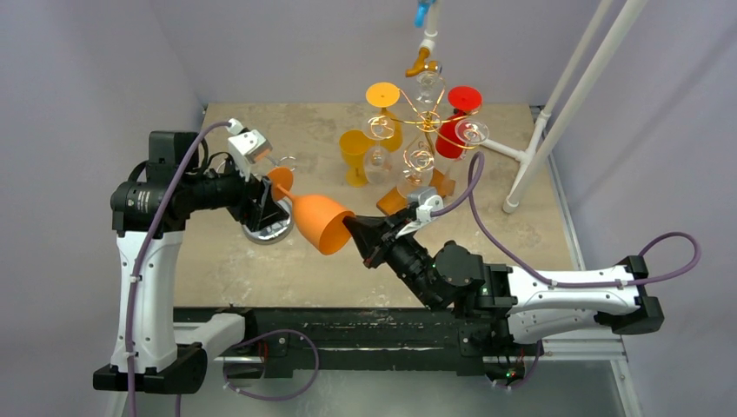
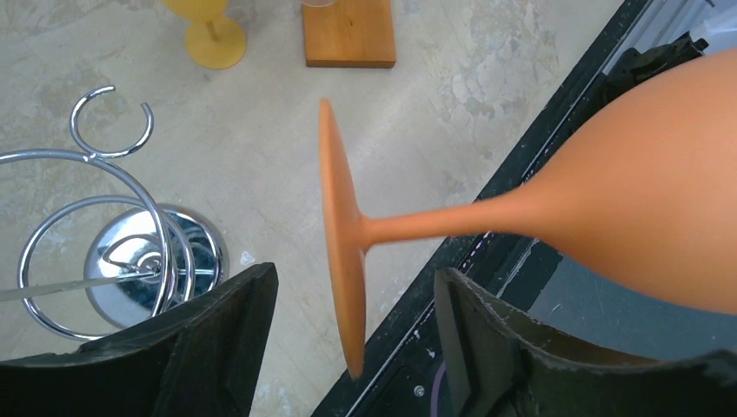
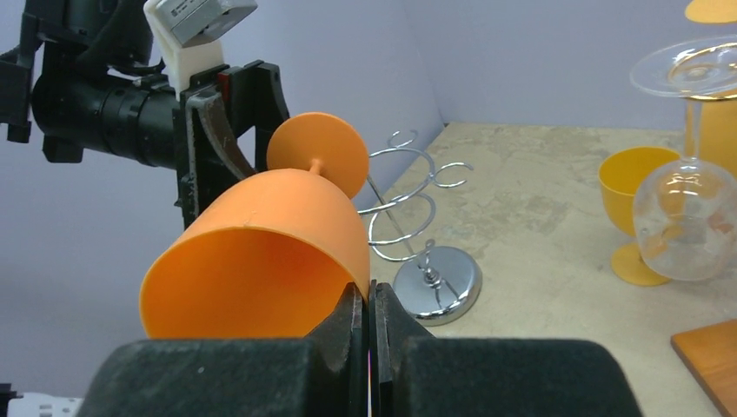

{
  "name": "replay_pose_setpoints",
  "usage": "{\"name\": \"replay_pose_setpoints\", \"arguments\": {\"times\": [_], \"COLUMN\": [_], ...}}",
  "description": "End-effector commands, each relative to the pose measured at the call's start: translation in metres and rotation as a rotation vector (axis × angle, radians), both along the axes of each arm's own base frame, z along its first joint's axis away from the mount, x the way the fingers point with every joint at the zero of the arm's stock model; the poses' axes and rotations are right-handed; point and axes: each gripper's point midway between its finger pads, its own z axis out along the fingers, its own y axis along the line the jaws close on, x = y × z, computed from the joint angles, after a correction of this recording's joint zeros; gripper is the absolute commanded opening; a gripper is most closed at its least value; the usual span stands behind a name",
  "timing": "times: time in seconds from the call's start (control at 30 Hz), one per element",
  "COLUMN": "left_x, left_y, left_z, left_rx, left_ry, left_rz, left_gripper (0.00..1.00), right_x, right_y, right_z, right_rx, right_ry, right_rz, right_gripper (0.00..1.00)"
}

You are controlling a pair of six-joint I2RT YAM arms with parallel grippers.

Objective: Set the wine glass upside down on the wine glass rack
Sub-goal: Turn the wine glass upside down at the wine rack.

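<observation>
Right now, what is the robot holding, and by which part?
The right gripper pinches the orange glass by the rim of its cup. The left gripper holds nothing.

Wine glass sideways in the air between the two arms, left of the desk's centre.

The wine glass (image 1: 322, 224) lies on its side above the desk (image 1: 252, 278), its rim pinched in the right jaws and its foot between the spread left jaws, touching neither. The spiral rack (image 3: 441, 282) stands on the desk beneath the left jaws. A loaded rack (image 1: 426, 122) stands rear centre, with a goblet (image 1: 355, 155) upright just left of it and a pipe frame (image 1: 526, 156) on its right.
</observation>
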Motion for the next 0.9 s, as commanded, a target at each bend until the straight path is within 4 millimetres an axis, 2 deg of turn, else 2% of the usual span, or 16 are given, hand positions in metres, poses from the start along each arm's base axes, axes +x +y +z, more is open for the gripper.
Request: {"name": "replay_pose_setpoints", "arguments": {"times": [0.0,0.1,0.17,0.2,0.27,0.3,0.43,0.53,0.57,0.73,0.87], "left_x": [0.001,-0.001,-0.003,-0.003,-0.002,0.000,0.005,0.005,0.003,-0.004,-0.015], "left_y": [-0.005,-0.005,-0.005,-0.005,-0.003,0.000,0.018,0.032,0.036,0.045,0.040], "left_z": [0.014,0.019,0.021,0.021,0.022,0.022,0.023,0.028,0.033,0.072,0.076], "left_rx": [-0.016,-0.011,-0.006,-0.002,0.019,0.038,0.176,0.327,0.367,0.495,0.538], "left_ry": [-0.103,-0.136,-0.156,-0.167,-0.193,-0.207,-0.333,-0.522,-0.594,-0.940,-1.026], "left_rz": [-0.050,-0.062,-0.073,-0.080,-0.084,-0.077,-0.076,-0.121,-0.128,-0.102,-0.187], "left_gripper": [0.62,0.51,0.36,0.28,0.02,0.00,0.00,0.00,0.00,0.00,0.00], "right_x": [-0.010,-0.013,-0.015,-0.016,-0.017,-0.018,-0.030,-0.041,-0.045,-0.079,-0.084], "right_y": [0.010,0.014,0.016,0.017,0.020,0.021,0.031,0.033,0.032,0.022,0.022], "right_z": [0.011,0.005,0.003,0.001,0.000,-0.002,-0.007,-0.013,-0.015,-0.019,-0.012], "right_rx": [0.071,0.072,0.075,0.074,0.071,0.066,0.040,-0.028,-0.051,-0.135,-0.171], "right_ry": [-0.013,-0.003,0.002,0.004,0.007,0.008,0.034,0.040,0.041,0.022,0.011], "right_rz": [0.068,0.091,0.104,0.109,0.119,0.123,0.207,0.275,0.301,0.514,0.542], "right_gripper": [0.00,0.00,0.00,0.00,0.00,0.00,0.62,0.95,0.98,0.99,0.99]}}
